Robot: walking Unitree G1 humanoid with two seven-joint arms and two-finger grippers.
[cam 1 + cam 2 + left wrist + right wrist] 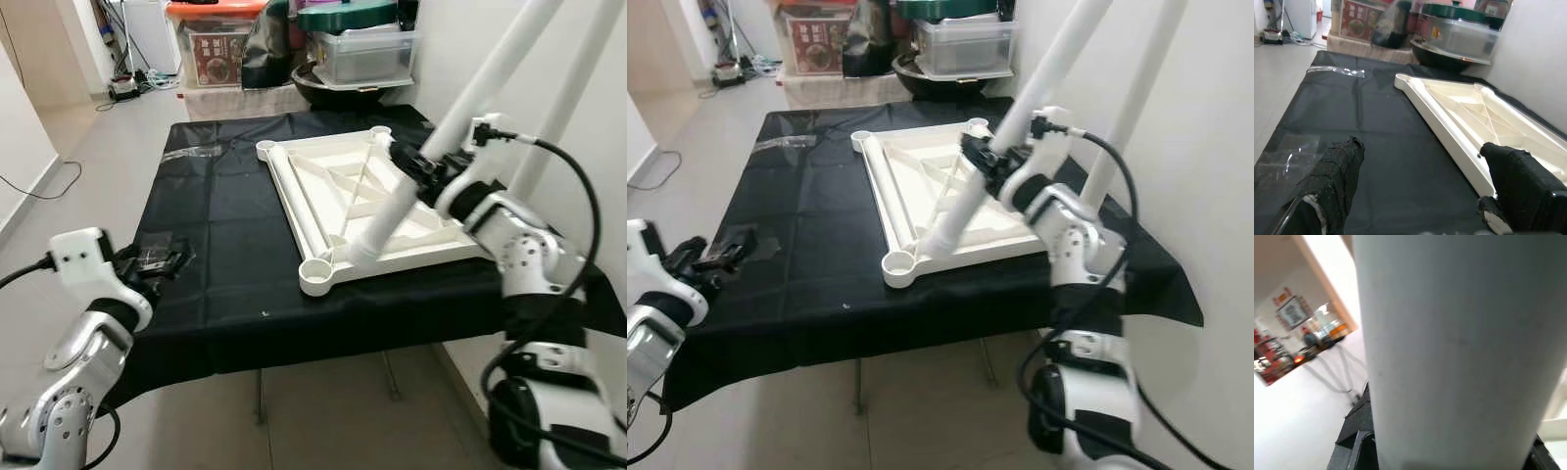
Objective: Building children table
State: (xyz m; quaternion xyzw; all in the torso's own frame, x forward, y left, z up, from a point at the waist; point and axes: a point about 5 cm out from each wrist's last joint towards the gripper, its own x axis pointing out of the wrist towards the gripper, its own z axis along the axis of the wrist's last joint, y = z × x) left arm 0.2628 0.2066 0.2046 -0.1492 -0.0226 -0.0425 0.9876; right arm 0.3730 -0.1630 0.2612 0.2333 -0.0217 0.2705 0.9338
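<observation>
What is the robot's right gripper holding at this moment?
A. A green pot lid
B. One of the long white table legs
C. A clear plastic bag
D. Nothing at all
B: the right gripper is clamped around a long white table leg, whose lower end is to the right of the near-left corner of the upturned white tabletop lying on the black cloth.

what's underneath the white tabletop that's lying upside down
A black cloth lies under the tabletop, draped over the edges of a stand. Thin metal legs show below. The stand's own surface is hidden by the cloth.
</observation>
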